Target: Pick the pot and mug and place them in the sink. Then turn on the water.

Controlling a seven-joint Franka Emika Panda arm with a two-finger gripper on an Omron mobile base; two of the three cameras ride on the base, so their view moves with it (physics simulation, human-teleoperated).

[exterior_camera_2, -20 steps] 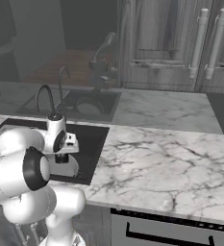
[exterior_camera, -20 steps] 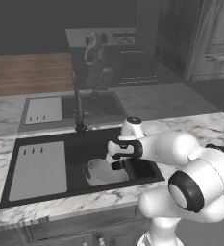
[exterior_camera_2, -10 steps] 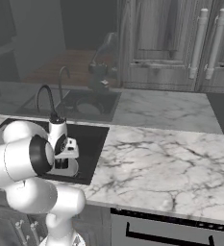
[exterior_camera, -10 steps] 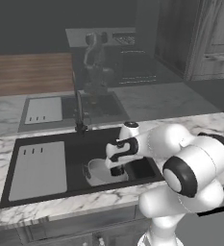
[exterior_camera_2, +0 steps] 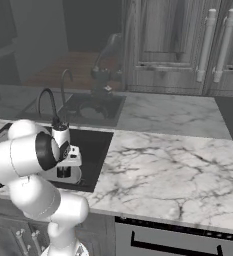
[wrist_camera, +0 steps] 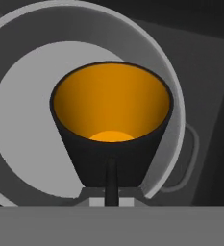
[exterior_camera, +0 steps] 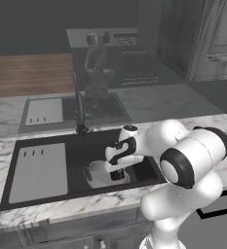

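Over pot, fingers gripping mug

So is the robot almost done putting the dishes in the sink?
Partly. Done: the pot sits in the black sink. In hand: the tool is shut on the mug, holding it right above the pot, as the hand view shows. Left: let go of the mug, then turn on the faucet; no water is running from it yet.
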